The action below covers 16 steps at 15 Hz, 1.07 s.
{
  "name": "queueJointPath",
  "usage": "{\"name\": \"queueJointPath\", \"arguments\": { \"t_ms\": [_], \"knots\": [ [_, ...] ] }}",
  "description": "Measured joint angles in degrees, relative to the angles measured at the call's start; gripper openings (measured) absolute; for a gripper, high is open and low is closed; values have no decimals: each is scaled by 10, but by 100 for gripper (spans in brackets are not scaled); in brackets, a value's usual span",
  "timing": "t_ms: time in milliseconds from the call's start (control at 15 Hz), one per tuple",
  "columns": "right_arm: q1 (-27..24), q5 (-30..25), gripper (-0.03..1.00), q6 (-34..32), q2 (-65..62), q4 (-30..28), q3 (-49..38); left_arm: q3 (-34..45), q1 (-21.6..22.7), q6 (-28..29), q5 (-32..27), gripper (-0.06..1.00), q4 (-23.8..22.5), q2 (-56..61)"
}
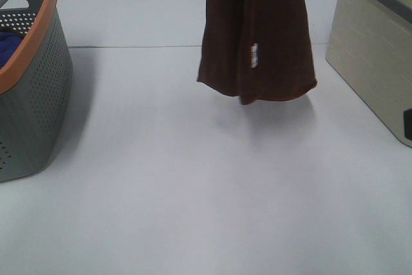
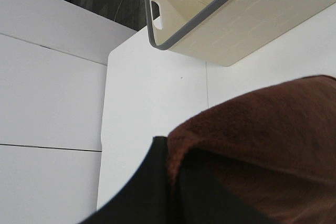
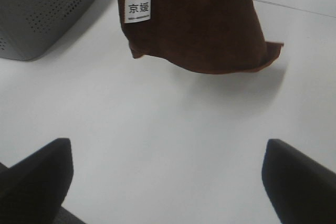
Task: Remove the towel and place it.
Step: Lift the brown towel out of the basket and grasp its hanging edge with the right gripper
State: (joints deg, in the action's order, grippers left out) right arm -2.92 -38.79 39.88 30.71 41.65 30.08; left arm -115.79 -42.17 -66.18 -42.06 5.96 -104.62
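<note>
White tabletop (image 1: 193, 210) fills the foreground of the high view. At far left stands a gray perforated basket (image 1: 38, 94) with an orange rim, a blue cloth (image 1: 9, 46) lying inside it. Toward the middle, slightly right, the dark reddish-brown towel (image 1: 257, 30) hangs in loose vertical folds from above the frame. A small white label (image 1: 255, 55) faces the camera, and the lower hem sits just above the tabletop over a soft shadow. At far right stands a beige bin (image 1: 373, 62) with a gray rim, apart from the towel.

Seen from the left wrist, the left pincer (image 2: 176, 192) is pinching the towel (image 2: 262, 145), whose terry pile bunches against a black finger (image 2: 149, 187). The beige bin (image 2: 252, 24) stands beyond on the tabletop.

From the right wrist, the right pincer (image 3: 168, 177) is spread wide over the tabletop, its two black fingers (image 3: 37, 177) holding nothing. Ahead of it hangs the towel (image 3: 194, 19), with printed characters showing on the label (image 3: 137, 9). The gray basket (image 3: 42, 9) stands near the towel's label side.
</note>
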Motion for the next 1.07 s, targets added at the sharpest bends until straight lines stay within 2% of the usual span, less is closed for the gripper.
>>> {"name": "queueJointPath", "arguments": {
  "t_ms": [67, 133, 200, 400, 533, 800, 933, 1067],
  "knots": [
    [0, 4, 86, 36, 22, 35, 0, 0, -1, 0, 3, 0, 2, -3],
    [0, 8, 86, 128, 71, 111, 0, 0, -7, 1, 10, 0, 5, -7],
    [0, 9, 86, 155, 84, 134, 0, 0, -11, 1, 19, 0, 5, -9],
    [0, 4, 86, 313, 145, 269, 0, 0, -25, 1, 41, 0, 7, -14],
    [0, -20, 86, 398, 172, 350, 0, 0, -36, 1, 50, 0, 8, -21],
    [0, -58, 84, 457, 178, 429, 0, 0, -44, 1, 54, 0, 9, -32],
    [43, -45, 82, 474, 202, 438, 1, 0, -45, 1, 67, 0, 9, -39],
    [78, -7, 81, 510, 246, 449, 1, 0, -45, 1, 70, 0, 9, -40]
  ]
}}
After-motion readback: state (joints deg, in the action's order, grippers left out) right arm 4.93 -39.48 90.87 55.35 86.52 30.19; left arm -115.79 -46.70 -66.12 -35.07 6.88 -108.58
